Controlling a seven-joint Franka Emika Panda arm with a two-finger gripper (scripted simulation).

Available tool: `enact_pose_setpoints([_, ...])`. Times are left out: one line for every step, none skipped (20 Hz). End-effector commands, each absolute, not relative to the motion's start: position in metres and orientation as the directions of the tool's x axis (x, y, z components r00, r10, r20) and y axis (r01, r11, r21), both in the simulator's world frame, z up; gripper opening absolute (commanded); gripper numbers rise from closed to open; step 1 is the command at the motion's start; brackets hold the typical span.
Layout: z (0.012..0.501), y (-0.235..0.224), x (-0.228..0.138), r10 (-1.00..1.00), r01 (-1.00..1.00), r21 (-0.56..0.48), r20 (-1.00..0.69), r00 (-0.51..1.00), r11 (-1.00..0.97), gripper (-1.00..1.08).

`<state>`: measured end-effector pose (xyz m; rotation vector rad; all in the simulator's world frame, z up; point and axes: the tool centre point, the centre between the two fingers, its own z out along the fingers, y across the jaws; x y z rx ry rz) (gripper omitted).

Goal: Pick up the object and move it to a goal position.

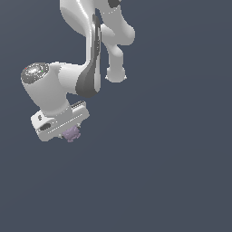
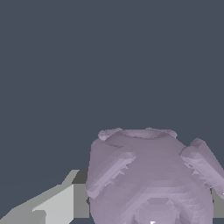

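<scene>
Flat slate-blue fills everything around you; no counter edge, no goal marker and no other thing shows in either view, so you cannot judge height from any surface.

Start nearest, with the wrist view. The object (image 2: pixel 151 179) fills the close part of that picture: a pale lilac lump with a rounded body, a ring-like rim on its far side and blocky knobs sticking out at either flank. One pale grey fingertip (image 2: pixel 57 205) shows just beside it, touching or all but touching its side; at the opposite flank only a sliver of grey can be seen. The object sits right up between the fingers, and you may take it that the gripper is spread wide around it, with nothing else in its hold. Actual contact is hidden behind the lump.

Farther off, in the exterior view, the gripper (image 1: pixel 69 131) hangs at about 8 o'clock from the picture's centre, tilted, with the object (image 1: pixel 71 133) peeking out beneath the white hand as a small purple nub. The arm (image 1: pixel 95 68) rises from there toward 12 o'clock.

As for handling, you should expect it to be light and rigid, with hard faceted faces. The knobs are the trouble: pads landing on one could let it pivot or slip. The rounded body between the knobs looks the surest place to press, and it seems that is roughly where you have it. Move steadily, since the hold is wide.
</scene>
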<state>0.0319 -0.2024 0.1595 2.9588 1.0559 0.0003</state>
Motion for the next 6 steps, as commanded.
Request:
enact_pose_setpoints([0.1609,-0.2041,0.0340,0.633,0.633,0.000,0.000,0.774,-0.774,-1.00])
enact_pose_setpoints([0.1611,-0.2043,0.0343,0.633,0.633,0.000,0.000,0.774,-0.774,-1.00])
enact_pose_setpoints([0.1610,-0.2043,0.0344,0.633,0.633,0.000,0.000,0.774,-0.774,-1.00])
enact_pose_setpoints([0.1608,-0.2041,0.0343,0.633,0.633,0.000,0.000,0.774,-0.774,-1.00])
enact_pose_setpoints([0.1606,-0.2037,0.0341,0.633,0.633,0.000,0.000,0.774,-0.774,-1.00])
enact_pose_setpoints([0.1605,-0.2036,0.0340,0.633,0.633,0.000,0.000,0.774,-0.774,-1.00])
